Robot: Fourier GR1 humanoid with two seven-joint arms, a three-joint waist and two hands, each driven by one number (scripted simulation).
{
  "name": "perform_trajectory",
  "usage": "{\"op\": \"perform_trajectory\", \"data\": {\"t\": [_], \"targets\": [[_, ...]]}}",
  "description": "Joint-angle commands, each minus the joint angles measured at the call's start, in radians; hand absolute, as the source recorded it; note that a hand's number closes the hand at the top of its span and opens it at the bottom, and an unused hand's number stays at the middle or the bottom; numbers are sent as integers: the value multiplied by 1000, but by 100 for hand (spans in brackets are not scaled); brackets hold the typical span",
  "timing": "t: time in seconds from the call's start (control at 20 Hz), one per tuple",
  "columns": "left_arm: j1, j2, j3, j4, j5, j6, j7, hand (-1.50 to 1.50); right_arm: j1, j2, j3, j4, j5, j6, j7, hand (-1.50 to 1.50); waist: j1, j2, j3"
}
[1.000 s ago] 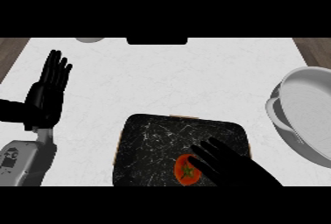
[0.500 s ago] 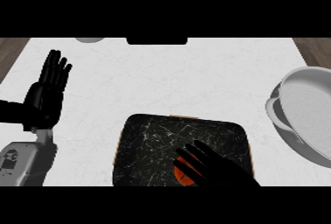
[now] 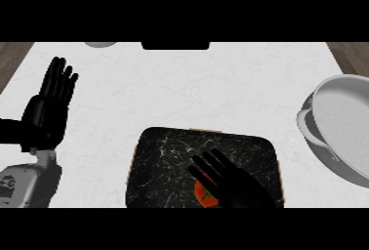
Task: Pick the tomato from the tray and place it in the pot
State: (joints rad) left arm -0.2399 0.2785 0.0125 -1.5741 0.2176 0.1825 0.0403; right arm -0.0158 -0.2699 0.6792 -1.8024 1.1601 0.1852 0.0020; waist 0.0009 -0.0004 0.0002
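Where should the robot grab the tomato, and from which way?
Probably around its round middle, coming straight down from above. The tomato is a ball lying on the flat tray, so a grip can close on opposite sides. The right hand hovers open over it, hiding most of it.

Right of my right hand [image 3: 241, 188], past the tray [image 3: 166, 146] edge, bare counter [image 3: 292, 146] runs up to the pot [image 3: 342, 122] (its wall the 1 barrier there); my left hand [image 3: 47, 114] stands well off to its left.

Red tomato [image 3: 201, 189] low on dark tray [image 3: 166, 156], mostly hidden, grey pot [image 3: 342, 122] at right edge
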Motion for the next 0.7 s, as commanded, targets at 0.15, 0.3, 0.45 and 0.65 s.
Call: {"op": "perform_trajectory", "data": {"t": [0.15,0.3,0.45,0.65], "targets": [[0,-29,30,54,-20,-38,-53,0,-36,104,10,194,72,-88,-40,-150,1,1,0],[-6,-46,43,43,-45,-33,-44,0,1,80,-20,119,55,-59,-80,-150,-2,0,0],[-49,-46,44,52,-44,-34,9,0,-73,174,1,236,93,-43,-58,-150,-1,0,0],[-86,-54,51,124,-61,-35,-39,0,-65,129,-2,349,91,-164,-186,150,-4,3,0]]}}
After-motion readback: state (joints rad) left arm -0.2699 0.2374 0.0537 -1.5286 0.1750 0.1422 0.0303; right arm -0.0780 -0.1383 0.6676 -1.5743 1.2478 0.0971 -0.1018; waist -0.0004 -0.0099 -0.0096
